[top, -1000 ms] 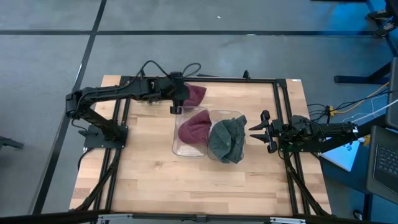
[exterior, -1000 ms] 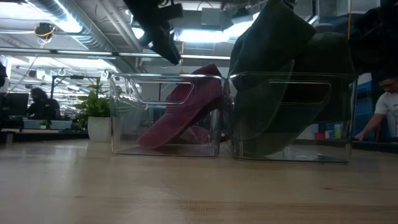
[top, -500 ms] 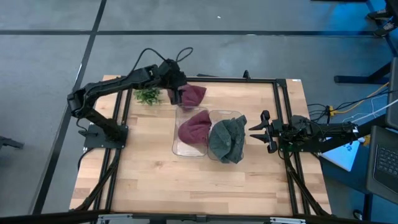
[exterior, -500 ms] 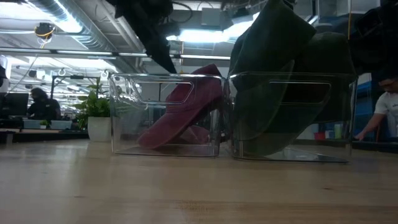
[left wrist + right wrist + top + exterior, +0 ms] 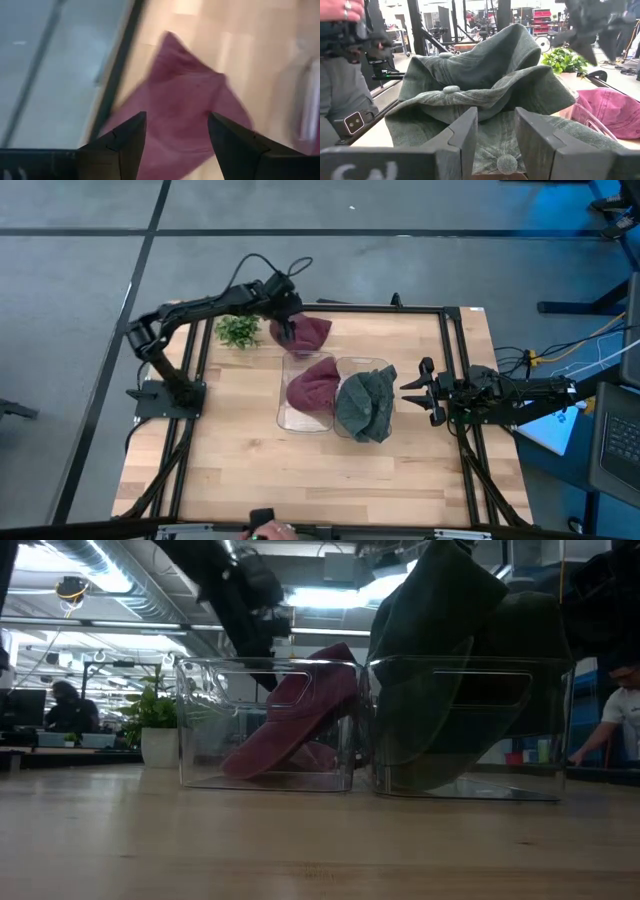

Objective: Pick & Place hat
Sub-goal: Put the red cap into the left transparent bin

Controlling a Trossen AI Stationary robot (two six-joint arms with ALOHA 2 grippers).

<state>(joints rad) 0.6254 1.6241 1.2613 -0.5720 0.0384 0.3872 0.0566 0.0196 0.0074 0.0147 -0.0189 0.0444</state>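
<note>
On the wooden tabletop (image 5: 240, 470) two clear plastic bins stand side by side, touching, near the middle. The left bin (image 5: 292, 418) holds a maroon hat (image 5: 313, 385) that leans against its wall, part of it rising above the rim. The right bin (image 5: 470, 725) is piled with grey-green hats (image 5: 365, 403), which spill well over its top edge.

A second maroon hat (image 5: 310, 332) lies loose on the tabletop just behind the left bin, near the far edge and close to the black frame rail. The left gripper (image 5: 284, 330) hangs right over this hat's left side; in the left wrist view its two dark fingers (image 5: 125, 145) stand well apart, with the hat (image 5: 182, 107) showing in the gap between them and nothing clamped. From the pictures it is hard to say whether the fingertips touch the cloth yet.

A small green plant (image 5: 237, 332) sits on the tabletop to the left of that hat, under the left arm.

The right gripper (image 5: 412, 388) waits well above the right side of the tabletop, just beside the bin of grey-green hats and pointing at it. Its fingers (image 5: 457, 132) are partly spread, and it holds nothing; the grey-green hats (image 5: 485, 82) fill the view just ahead of them.

A person stands in the room beyond the tabletop (image 5: 340, 75).
</note>
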